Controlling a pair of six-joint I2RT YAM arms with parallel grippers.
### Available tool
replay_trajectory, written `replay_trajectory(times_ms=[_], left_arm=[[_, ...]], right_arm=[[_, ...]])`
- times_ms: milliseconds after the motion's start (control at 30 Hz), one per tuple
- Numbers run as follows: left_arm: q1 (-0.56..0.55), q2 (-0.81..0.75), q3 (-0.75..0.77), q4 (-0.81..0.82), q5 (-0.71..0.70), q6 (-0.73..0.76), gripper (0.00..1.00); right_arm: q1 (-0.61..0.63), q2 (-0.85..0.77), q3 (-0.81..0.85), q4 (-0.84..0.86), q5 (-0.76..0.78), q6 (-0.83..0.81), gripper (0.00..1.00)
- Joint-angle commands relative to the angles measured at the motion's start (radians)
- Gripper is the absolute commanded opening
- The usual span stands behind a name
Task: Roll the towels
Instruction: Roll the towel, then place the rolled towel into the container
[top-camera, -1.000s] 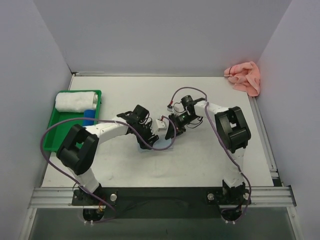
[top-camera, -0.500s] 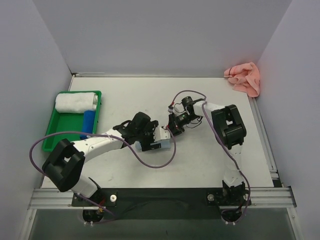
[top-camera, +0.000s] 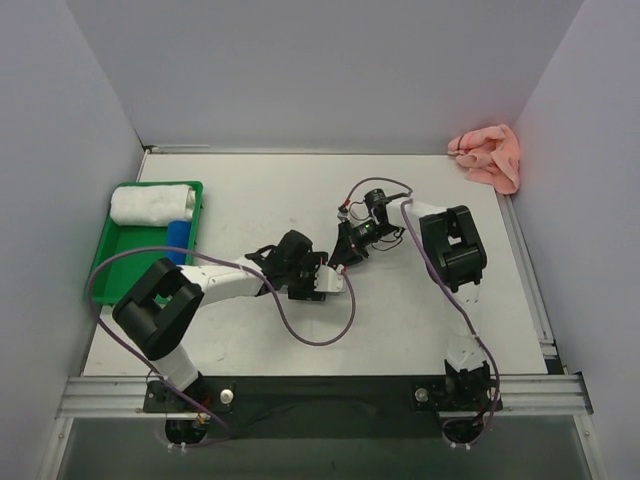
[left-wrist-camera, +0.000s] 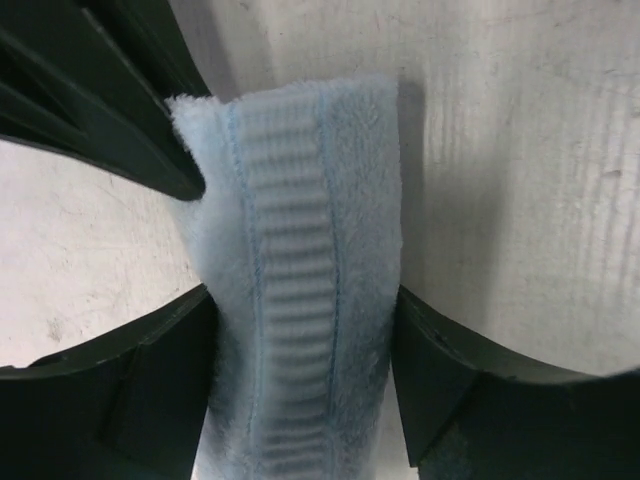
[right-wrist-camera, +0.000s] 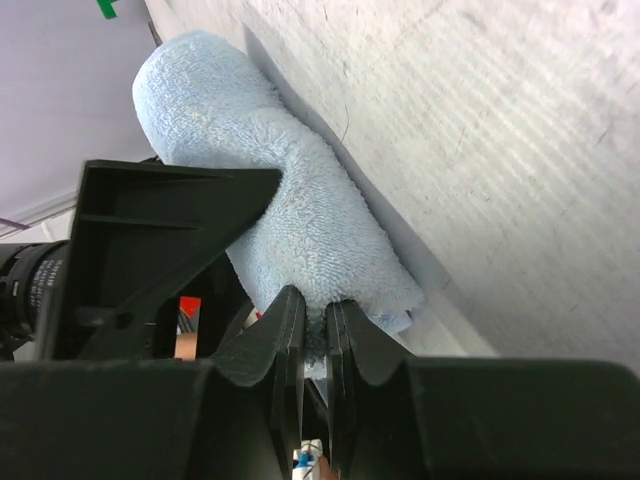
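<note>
Left end effector (left-wrist-camera: 300, 300) spread wide, straddled light blue towel (left-wrist-camera: 300, 160) at mid-counter (top-camera: 420, 320). Fingers (left-wrist-camera: 140, 390) sat against strip's long edges, no squeeze apparent. Just beyond, right end effector (right-wrist-camera: 315, 305) pinched shut on towel's edge, cloth humped past it. Judged light, soft, floppy, plush enough not to slip; would sag unsupported. Best hold: thin pinch at hemmed end. Pink towel (top-camera: 487, 157) lay crumpled in far right corner.

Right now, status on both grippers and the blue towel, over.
Left gripper open, straddling light blue towel. Right gripper shut on its edge, towel partly rolled. Pink towel bunched in far right corner, unrolled.
</note>
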Motion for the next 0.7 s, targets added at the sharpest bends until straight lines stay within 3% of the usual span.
replay_trajectory(times_ms=[0,33,200,300,333,400,500,667], left_arm=[[-0.003,0.081,0.034,0.006,0.000,0.056,0.72],[0.003,0.089,0.043,-0.003,0.003,0.058,0.69],[0.032,0.139,0.152,-0.222,0.054,0.014,0.33],[0.069,0.129,0.192,-0.327,0.097,-0.062,0.22],[0.081,0.121,0.212,-0.350,0.106,-0.089,0.19],[0.125,0.086,0.226,-0.402,0.137,-0.193,0.11],[0.188,0.026,0.266,-0.471,0.166,-0.342,0.03],[0.346,-0.074,0.398,-0.606,0.267,-0.528,0.00]], right_arm=[[-0.006,0.029,0.060,-0.022,0.017,-0.010,0.00],[-0.008,0.034,0.072,-0.025,0.018,-0.013,0.00],[-0.017,0.035,0.106,-0.039,0.021,-0.002,0.00],[-0.049,-0.003,0.115,-0.051,0.011,-0.005,0.23],[-0.058,-0.036,0.114,-0.060,0.011,-0.008,0.39],[-0.098,-0.073,0.106,-0.080,0.007,-0.023,0.58],[-0.145,-0.147,0.091,-0.119,0.003,-0.056,0.70],[-0.198,-0.244,0.066,-0.191,0.007,-0.112,0.76]])
